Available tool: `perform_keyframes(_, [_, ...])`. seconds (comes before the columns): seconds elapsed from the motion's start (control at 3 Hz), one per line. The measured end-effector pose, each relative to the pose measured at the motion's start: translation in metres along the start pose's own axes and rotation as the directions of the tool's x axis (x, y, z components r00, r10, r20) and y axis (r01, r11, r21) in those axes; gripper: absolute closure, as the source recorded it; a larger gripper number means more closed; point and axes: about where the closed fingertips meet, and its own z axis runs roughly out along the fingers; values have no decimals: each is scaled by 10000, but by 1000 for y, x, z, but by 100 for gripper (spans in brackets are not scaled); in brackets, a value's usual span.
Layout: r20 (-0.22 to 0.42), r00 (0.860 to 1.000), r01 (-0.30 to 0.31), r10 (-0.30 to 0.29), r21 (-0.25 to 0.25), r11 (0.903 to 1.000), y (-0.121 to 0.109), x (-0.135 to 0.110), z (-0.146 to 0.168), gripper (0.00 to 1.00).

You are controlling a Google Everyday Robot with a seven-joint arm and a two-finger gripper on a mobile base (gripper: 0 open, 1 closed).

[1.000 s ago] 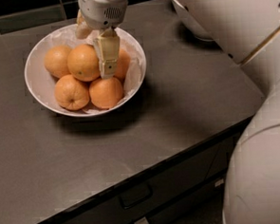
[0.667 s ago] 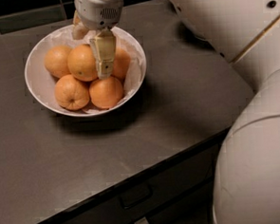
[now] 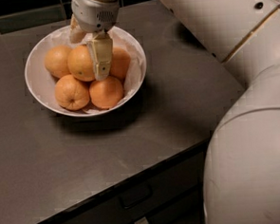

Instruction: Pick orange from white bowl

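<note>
The white bowl (image 3: 39, 86), lined with crinkled white paper, stands on the dark counter at the upper left and holds several oranges. The orange (image 3: 79, 65), large and round, lies on top in the middle of the pile. My gripper (image 3: 89, 57) hangs down into the bowl over this orange, open. One finger (image 3: 101, 57) is down along the orange's right side, and the other shows at its far left (image 3: 76, 35). The orange rests on the pile among its neighbours. A smaller orange with a navel dimple (image 3: 71, 92) lies at the front left.
The dark counter (image 3: 146, 132) ends in a front edge that runs diagonally at the lower right, with a drawer and handle (image 3: 134, 196) below it. My large white arm (image 3: 242, 79) fills the right side. Dark wall tiles (image 3: 19, 9) run along the back.
The gripper has shifted slightly left and lower over the middle orange. The oranges and the bowl have not moved.
</note>
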Motion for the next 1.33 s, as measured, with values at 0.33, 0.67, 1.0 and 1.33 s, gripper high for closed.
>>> perform_keyframes(0.33, [33, 10000, 28, -28, -85, 10000, 0, 0, 4, 23])
perform_keyframes(0.67, [45, 10000, 36, -36, -126, 9999, 0, -1, 6, 22])
perform_keyframes(1.0, [109, 9999, 62, -60, -227, 9997, -1, -1, 12, 23])
perform_keyframes(1.33, [146, 9999, 66, -61, -289, 9996, -1, -2, 15, 23])
